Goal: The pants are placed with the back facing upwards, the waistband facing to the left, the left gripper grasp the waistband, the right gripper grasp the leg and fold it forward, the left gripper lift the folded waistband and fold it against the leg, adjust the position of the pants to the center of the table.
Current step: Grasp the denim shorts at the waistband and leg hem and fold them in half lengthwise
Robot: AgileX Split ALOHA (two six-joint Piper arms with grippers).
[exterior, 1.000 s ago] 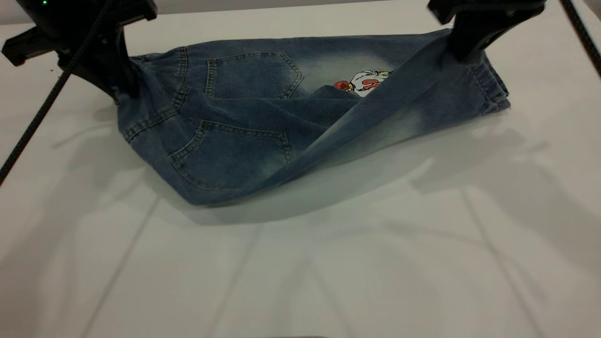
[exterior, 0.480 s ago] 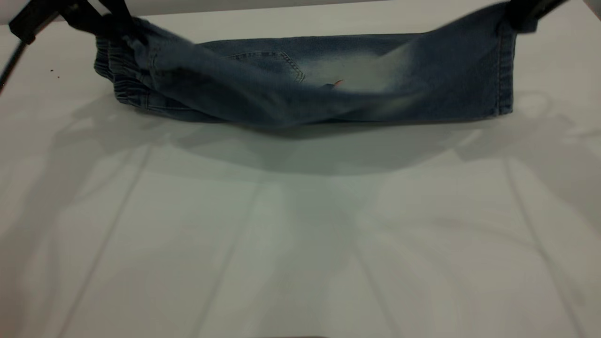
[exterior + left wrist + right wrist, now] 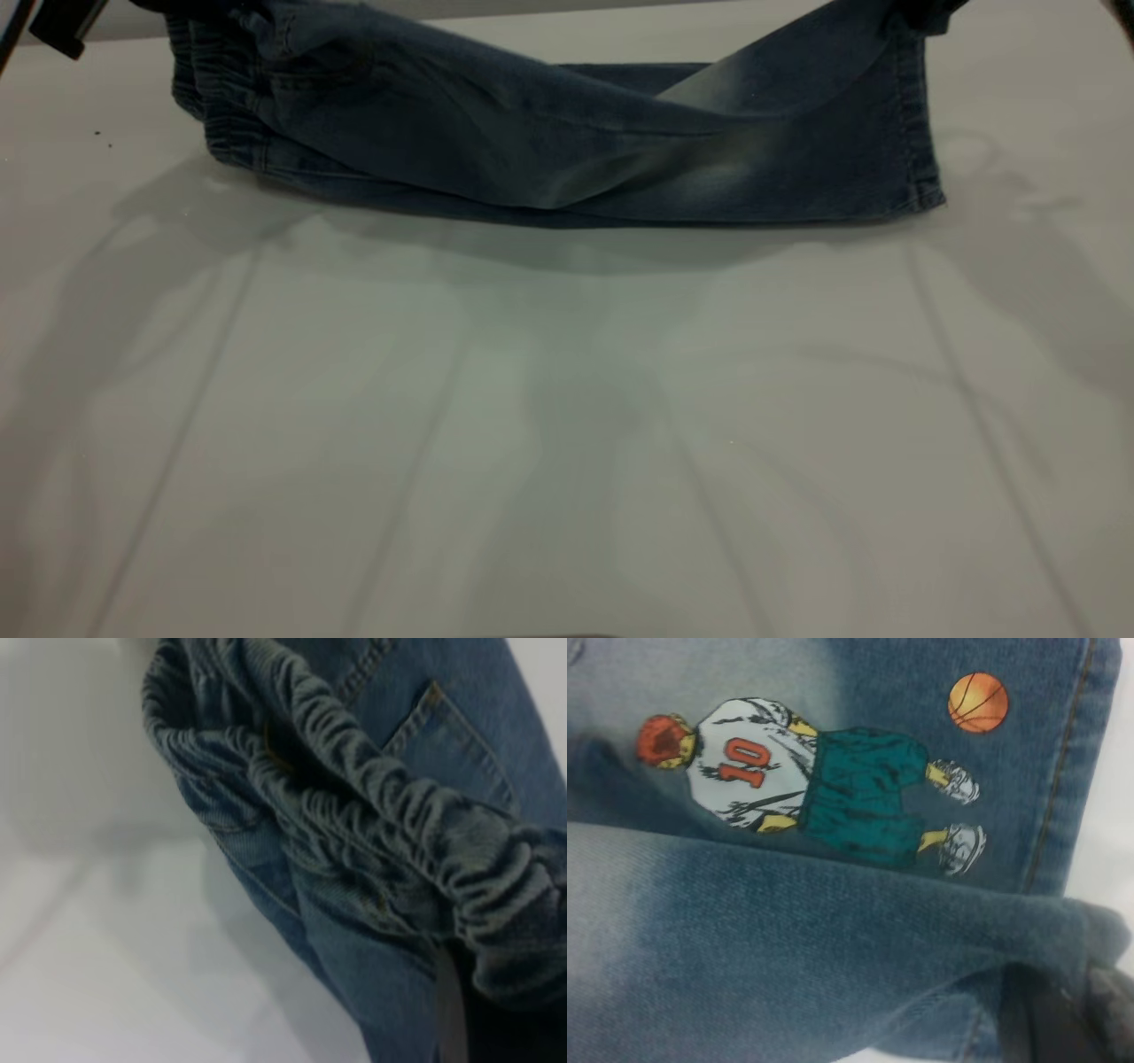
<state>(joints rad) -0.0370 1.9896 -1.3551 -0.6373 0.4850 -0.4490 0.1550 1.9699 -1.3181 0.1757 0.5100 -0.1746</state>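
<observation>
White matte table [image 3: 567, 443] fills the exterior view, with the short dark blue washed-denim pants [image 3: 549, 159] draped along its far edge. The black left gripper [image 3: 62, 22] pinches the ruffled elastic waistband [image 3: 372, 806], and the right gripper [image 3: 1063, 1014] clamps the plain faded leg [image 3: 797, 80], lifted over the printed one. Judging by this, the forward fold is nearly laid; the waistband fold and centring remain.

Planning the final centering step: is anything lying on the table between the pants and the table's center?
Nothing visible does. The pants sit along the far edge, and the table in front of them shows only shadows and faint lines.
</observation>
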